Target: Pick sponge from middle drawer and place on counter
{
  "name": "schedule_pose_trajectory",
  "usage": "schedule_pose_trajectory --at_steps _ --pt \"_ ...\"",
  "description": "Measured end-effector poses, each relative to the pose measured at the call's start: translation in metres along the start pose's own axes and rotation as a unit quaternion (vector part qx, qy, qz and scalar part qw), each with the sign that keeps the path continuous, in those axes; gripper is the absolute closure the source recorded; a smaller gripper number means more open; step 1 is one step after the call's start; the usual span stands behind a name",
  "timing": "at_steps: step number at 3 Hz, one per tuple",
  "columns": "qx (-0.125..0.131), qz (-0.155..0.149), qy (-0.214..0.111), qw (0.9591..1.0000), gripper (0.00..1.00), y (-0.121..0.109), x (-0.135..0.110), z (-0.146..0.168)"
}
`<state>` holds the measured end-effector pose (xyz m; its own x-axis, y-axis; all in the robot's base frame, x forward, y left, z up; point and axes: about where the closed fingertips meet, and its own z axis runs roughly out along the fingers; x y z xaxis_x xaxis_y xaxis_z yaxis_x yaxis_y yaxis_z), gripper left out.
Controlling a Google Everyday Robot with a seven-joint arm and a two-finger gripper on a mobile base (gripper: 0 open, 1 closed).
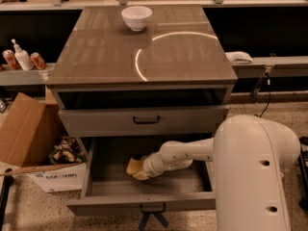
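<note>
The middle drawer (144, 201) is pulled open below the upper grey drawer front. The pale-yellow sponge (135, 168) lies inside it, left of centre. My white arm reaches into the drawer from the right. My gripper (143, 169) is at the sponge, and its tip hides the sponge's right part. The glossy grey-brown counter (106, 52) is above, with a curved glare on it.
A white bowl (136, 18) stands at the back of the counter. An open cardboard box (29, 138) with clutter sits on the floor left of the cabinet. Bottles and cans (21, 57) stand on a shelf at the left. My white arm body fills the lower right.
</note>
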<state>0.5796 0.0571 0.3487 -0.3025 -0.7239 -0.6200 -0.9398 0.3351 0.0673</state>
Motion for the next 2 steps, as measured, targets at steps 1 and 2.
schedule_pose_trajectory --at_steps 1,2 --pt "0.005 0.0 -0.027 0.9996 1.0 -0.005 0.001 -0.023" --pt "0.007 -0.013 -0.095 0.9954 1.0 0.006 -0.035 -0.095"
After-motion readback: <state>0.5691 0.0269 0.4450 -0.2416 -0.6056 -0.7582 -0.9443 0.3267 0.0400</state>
